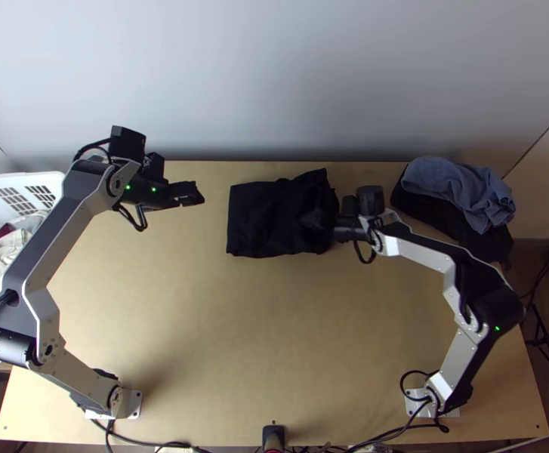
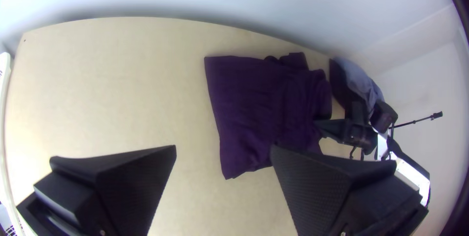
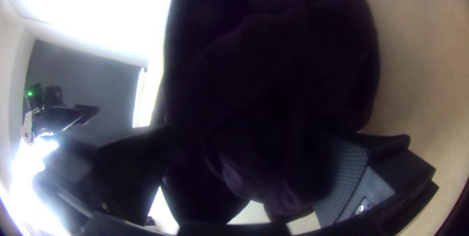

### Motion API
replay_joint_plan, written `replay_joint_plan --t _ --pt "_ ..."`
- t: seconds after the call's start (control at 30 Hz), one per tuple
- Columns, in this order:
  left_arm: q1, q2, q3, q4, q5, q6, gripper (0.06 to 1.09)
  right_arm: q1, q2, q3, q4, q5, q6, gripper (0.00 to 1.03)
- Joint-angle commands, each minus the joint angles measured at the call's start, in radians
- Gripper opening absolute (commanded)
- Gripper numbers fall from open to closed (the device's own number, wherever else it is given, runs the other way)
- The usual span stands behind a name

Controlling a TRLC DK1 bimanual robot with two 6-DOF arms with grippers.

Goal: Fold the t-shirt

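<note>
On the wooden table [image 1: 274,325], toward the far edge, the dark t-shirt [image 1: 263,219] looks partly folded, one end flat and squared, the bunched other left to neaten between the right gripper's [image 3: 244,136] parted fingers, the left gripper [image 2: 223,148] spread and empty.

I see the dark t-shirt [image 3: 273,70] bunched between 2 parted fingers [image 3: 349,177] of the right gripper [image 1: 319,219], pale table [image 3: 420,79] beside it, left gripper [image 1: 191,196] farther off.
</note>
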Motion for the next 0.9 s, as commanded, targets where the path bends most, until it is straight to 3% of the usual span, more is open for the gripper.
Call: replay_joint_plan --t 0.0,0.03,0.07,0.37,0.87 --pt "-0.001 -0.009 -0.029 0.016 -0.003 -0.007 1.0 0.039 0.094 0.148 -0.148 0.013 -0.073 0.57" --pt "-0.001 -0.01 -0.034 0.018 -0.003 -0.009 1.0 0.042 0.094 0.149 -0.148 0.039 -0.094 0.24" --pt "-0.001 -0.014 -0.04 0.02 -0.003 -0.009 1.0 0.047 0.094 0.158 -0.153 0.062 -0.12 0.02" --pt "0.013 -0.023 -0.071 0.027 -0.004 -0.01 1.0 -0.007 -0.038 0.111 -0.202 0.082 -0.162 0.03" --pt "0.016 -0.075 -0.171 0.05 -0.004 -0.012 1.0 -0.116 -0.291 0.175 -0.24 0.2 -0.229 0.03"
